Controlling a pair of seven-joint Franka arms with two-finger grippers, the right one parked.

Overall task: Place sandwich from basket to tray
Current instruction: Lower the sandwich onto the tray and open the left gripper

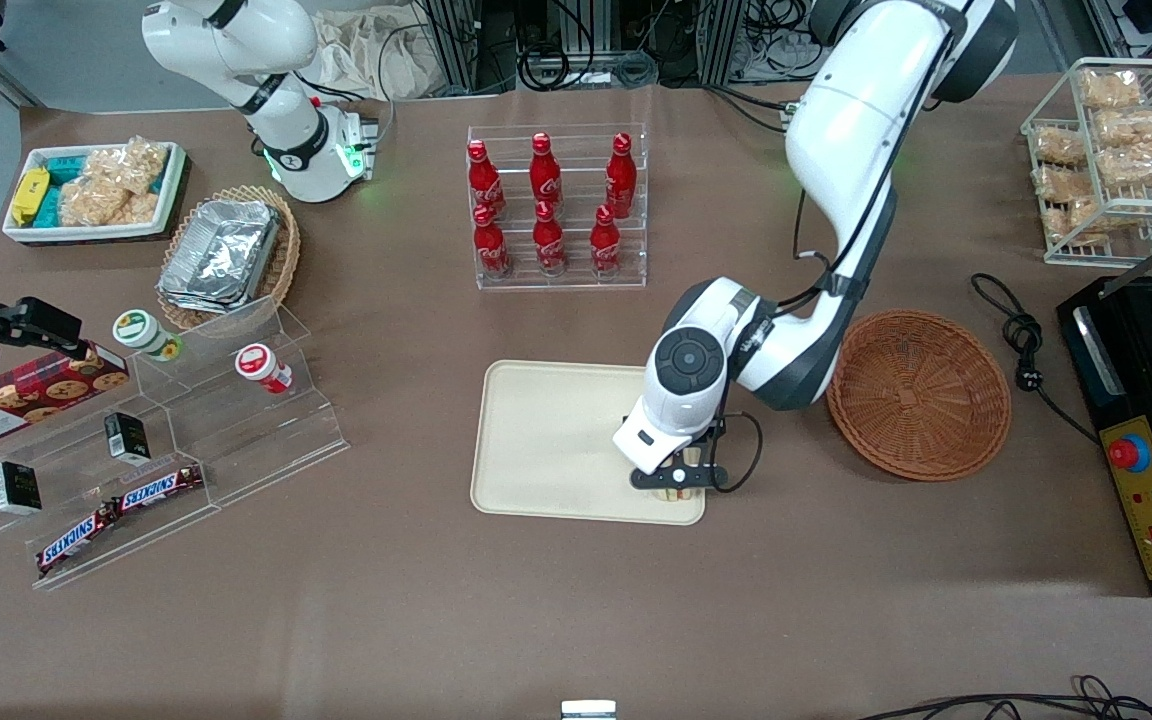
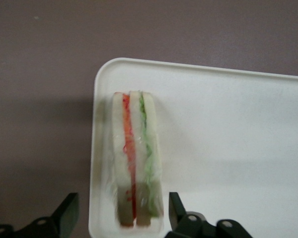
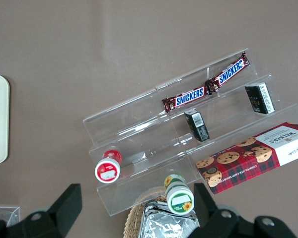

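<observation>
Essentially done: sandwich lies on its side on tray, at the corner nearest the front cam. Gripper hovers above it, fingers spread, not touching. Basket empty. Remaining: retract arm.

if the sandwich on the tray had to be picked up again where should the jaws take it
Judging by its pose, from straight above, across the two flat bread faces. The sandwich stands on edge in a corner of the tray, filling stripes up, so both faces are free. The gripper hangs over it, jaws open either side.
</observation>
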